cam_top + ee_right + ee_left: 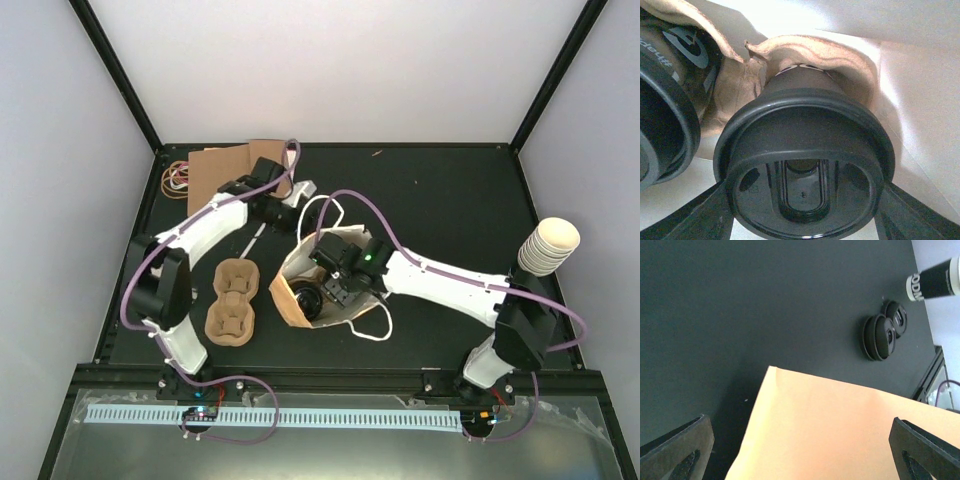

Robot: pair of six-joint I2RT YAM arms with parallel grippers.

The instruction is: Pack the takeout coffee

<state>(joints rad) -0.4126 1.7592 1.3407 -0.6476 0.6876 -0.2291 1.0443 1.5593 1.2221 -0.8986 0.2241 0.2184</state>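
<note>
Cup in bag, centre of surface (pixel 450 200).
Right jaws grip a dark cup with round black plastic lid (pixel 805 165) inside the brown paper bag (pixel 288 300), beside a second such cup (pixel 665 115); left jaws stand open.

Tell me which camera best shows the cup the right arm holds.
Right wrist: the black-lidded cup fills the frame, in the right end effector. Top external shows only a dark lid in the paper bag; left wrist misses it.

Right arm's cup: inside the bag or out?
Inside. The right gripper reaches into the paper bag mouth; the wrist view shows the lidded cup seated in a pulp pocket, pale bag walls around it.
</note>
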